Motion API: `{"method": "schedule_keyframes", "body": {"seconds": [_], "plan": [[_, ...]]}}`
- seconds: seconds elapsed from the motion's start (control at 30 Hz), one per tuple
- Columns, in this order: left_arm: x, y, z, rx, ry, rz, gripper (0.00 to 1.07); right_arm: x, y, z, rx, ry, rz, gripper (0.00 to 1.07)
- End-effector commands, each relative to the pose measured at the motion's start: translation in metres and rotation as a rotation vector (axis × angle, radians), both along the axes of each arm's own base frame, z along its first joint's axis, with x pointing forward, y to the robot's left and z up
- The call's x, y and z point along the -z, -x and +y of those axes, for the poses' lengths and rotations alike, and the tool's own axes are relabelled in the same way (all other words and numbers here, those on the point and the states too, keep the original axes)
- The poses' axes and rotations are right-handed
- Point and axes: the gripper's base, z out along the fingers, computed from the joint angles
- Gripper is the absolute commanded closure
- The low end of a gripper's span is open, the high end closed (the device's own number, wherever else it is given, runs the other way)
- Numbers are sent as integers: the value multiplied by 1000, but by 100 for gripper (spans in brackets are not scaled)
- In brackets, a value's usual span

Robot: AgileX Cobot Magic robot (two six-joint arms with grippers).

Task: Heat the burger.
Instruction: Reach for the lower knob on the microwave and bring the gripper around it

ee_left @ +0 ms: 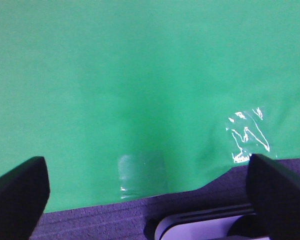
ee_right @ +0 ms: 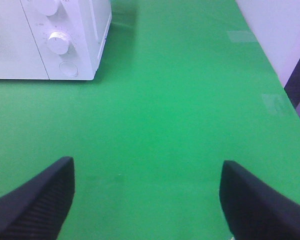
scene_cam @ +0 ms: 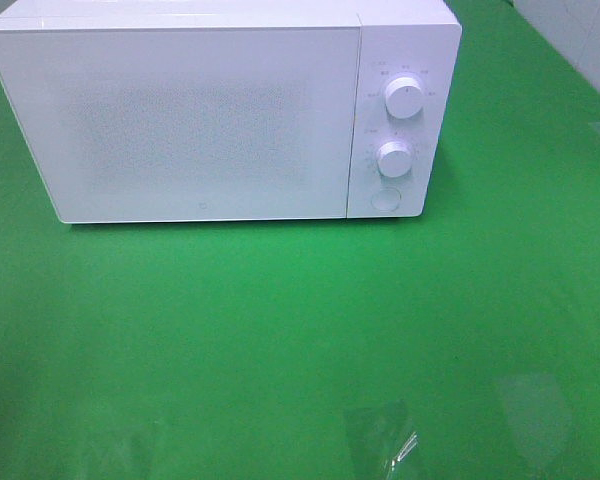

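Note:
The burger is out of view in every frame. A white microwave stands at the back of the green table with its door shut; two knobs and a round button sit on its right panel. The same microwave shows in the right wrist view, well ahead of my right gripper, which is open over bare green cloth. My left gripper is open too, above the cloth's near edge, with nothing between its fingers. Neither arm appears in the exterior high view.
Clear tape patches glint on the green cloth near the front edge, and another patch lies by the left gripper. Purple-grey floor shows past the cloth's edge. A pale wall bounds the right side.

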Motion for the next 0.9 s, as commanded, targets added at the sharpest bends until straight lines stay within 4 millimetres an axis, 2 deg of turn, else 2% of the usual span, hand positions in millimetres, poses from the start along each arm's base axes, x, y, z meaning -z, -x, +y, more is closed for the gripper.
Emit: {"method": "schedule_keyframes", "body": {"seconds": [0.03, 0.2, 0.27, 0.63, 0.9], "plan": [[6, 18, 1, -6, -10, -49, 6, 0, 4, 0, -2, 3, -35, 32], [0, 35, 2, -10, -29, -167, 6, 0, 4, 0, -2, 3, -35, 32], [-5, 52, 1, -12, -32, -277, 7, 0, 4, 0, -2, 3, -35, 32], [-7, 95, -1, -9, -19, -551, 7, 0, 4, 0, -2, 3, -35, 32], [-7, 95, -1, -7, -17, -550, 7, 0, 3, 0, -2, 3, -32, 32]]}}
